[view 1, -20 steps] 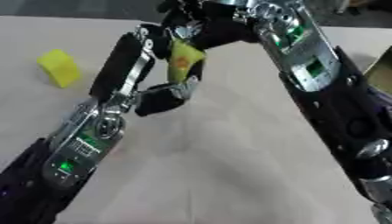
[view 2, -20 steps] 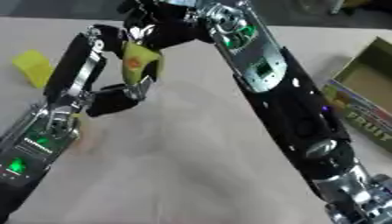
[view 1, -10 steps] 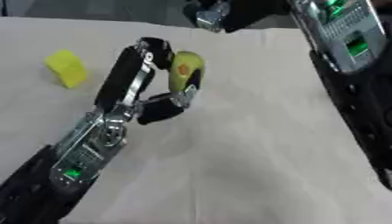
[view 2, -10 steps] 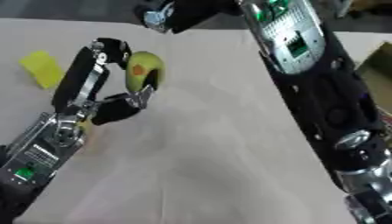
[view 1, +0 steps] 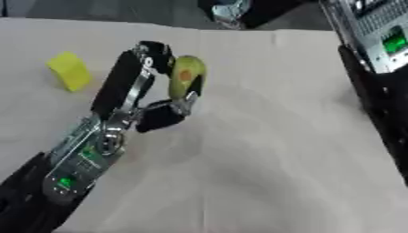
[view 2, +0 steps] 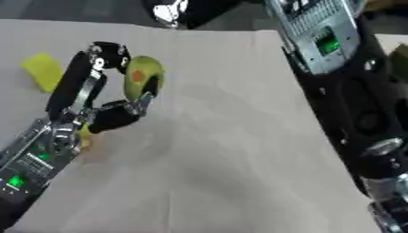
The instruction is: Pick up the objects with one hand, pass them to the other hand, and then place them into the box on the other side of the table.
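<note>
1. Holding a green-yellow fruit (view 1: 186, 78) with a reddish spot, looks like a mango or pear, hard to say which. The left hand (view 1: 156, 98) has it pinched between curled fingers on top and the thumb underneath, lifted clear of the tabletop (view 1: 263, 154).
2. The right hand itself shows only in part, at the top edge of both views. The right arm (view 2: 334, 68) runs down the right side, but no telling what its fingers are doing.
3. Further out, a yellow block (view 1: 69, 70) sits on the tabletop well off to the left of the held fruit, untouched.
4. A small yellowish thing (view 2: 84, 136) peeks out just behind the left forearm in the right eye view; can't make out what it is.
5. My read on the step: the fruit sits in the left hand alone, so the handover looks still to come.
6. Next move, I'd guess, is bringing the right hand over to the fruit and taking it. Only a corner of the box is in view, so the hand has some travelling to do.
</note>
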